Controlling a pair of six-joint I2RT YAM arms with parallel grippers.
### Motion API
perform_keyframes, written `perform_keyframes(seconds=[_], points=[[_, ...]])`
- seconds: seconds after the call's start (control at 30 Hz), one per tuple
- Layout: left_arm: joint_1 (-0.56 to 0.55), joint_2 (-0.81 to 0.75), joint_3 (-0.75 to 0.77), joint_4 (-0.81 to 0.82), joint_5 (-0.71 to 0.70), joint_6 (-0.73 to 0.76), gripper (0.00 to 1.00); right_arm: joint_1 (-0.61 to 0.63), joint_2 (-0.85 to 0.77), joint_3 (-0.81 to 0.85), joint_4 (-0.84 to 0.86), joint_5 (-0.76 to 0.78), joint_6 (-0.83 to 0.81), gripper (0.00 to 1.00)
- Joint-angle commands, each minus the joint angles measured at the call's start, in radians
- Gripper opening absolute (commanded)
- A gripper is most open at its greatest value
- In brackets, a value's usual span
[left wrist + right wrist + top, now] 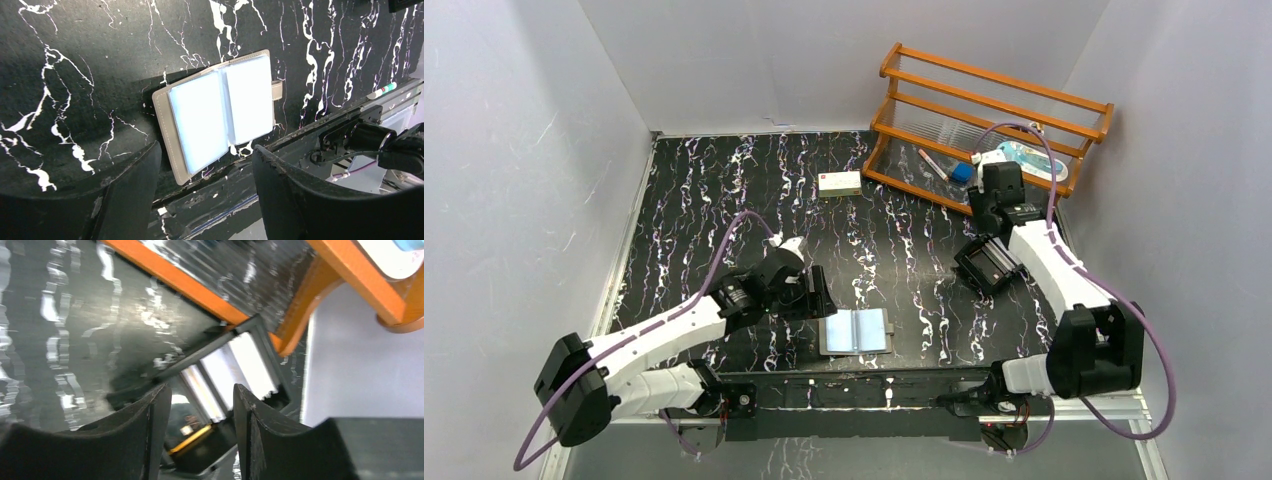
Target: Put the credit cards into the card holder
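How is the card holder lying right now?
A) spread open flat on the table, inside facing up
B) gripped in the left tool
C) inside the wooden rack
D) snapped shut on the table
A: the card holder lies opened flat on the table, both pale inner pockets facing up.

A robotics lab test cell: plain white panel walls (724, 60) box in a black marble-patterned worktop (724, 180). Two white-and-black robot arms (654, 335) are bolted to a metal rail (864, 400) at its near edge, and loose purple cables (734, 230) trail from them.
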Motion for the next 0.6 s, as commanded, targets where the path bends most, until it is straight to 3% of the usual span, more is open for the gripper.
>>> perform_keyframes(seconds=[0.0, 0.27, 0.57], points=[[-0.001, -0.084, 0.036, -0.057, -0.039, 0.079, 0.66, -0.096, 0.079, 0.03, 0.022, 0.025, -0.222, 0.57], [0.001, -0.145, 0.009, -0.058, -0.052, 0.095, 0.68, -0.138, 0.211, -0.016, 0.126, 0.137, -0.33, 0.62], [0.001, -0.13, -0.006, -0.015, -0.017, 0.105, 0.69, -0.138, 0.267, -0.094, 0.28, 0.161, -0.406, 0.55]])
